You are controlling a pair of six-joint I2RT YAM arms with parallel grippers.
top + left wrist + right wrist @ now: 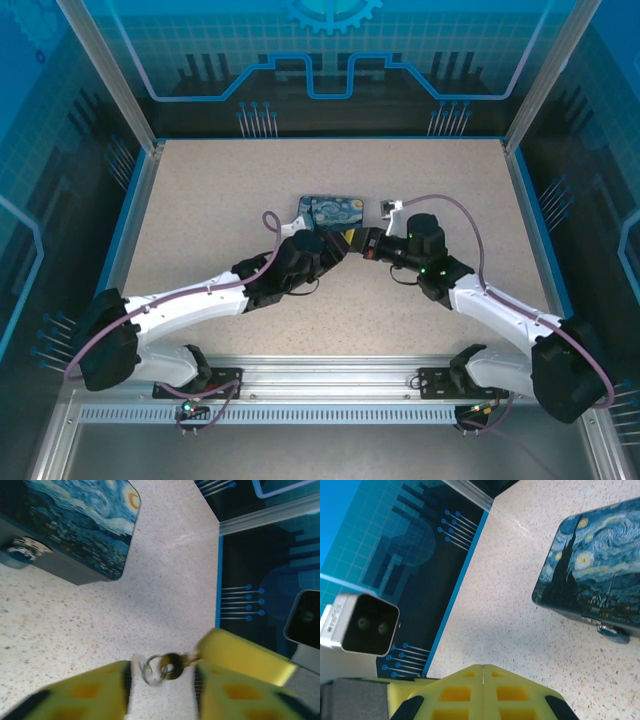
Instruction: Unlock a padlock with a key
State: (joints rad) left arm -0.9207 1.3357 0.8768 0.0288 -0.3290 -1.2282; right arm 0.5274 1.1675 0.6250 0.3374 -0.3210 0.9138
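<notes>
Nearby, box [325, 210] lid closed; right hand [484, 674] fingers together.

Bright even light, soft shadows on table [200, 200]; left tool [161, 680] foreground blurred, wrist view.

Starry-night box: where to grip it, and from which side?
Pinch the printed box from straight above, across the two walls adjoining its front wall. It lies flat, lid up, and the latch sticks out of the front wall, so a front-to-back pinch would sit on it. Jaws' reach unverified.
</notes>
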